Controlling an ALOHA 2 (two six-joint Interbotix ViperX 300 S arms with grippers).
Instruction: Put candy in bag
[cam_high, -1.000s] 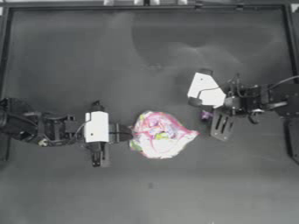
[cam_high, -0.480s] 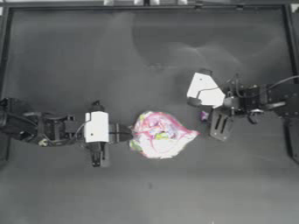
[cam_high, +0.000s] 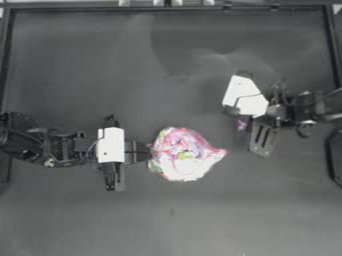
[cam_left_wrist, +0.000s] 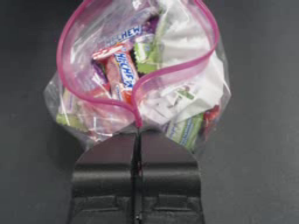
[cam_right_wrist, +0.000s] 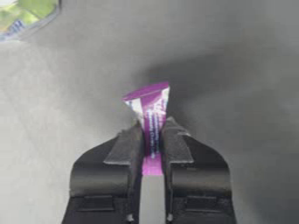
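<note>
Purple candy (cam_right_wrist: 149, 114) end hidden in right tool (cam_right_wrist: 152, 131) | left tool (cam_left_wrist: 139, 131) pinches bag (cam_left_wrist: 140, 74) seal

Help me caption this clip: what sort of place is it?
Probably a robot lab workbench, not a home: a bare dark table with a raised rim, and two arms, the left gripper pinching a bag, the right gripper holding a candy.
</note>
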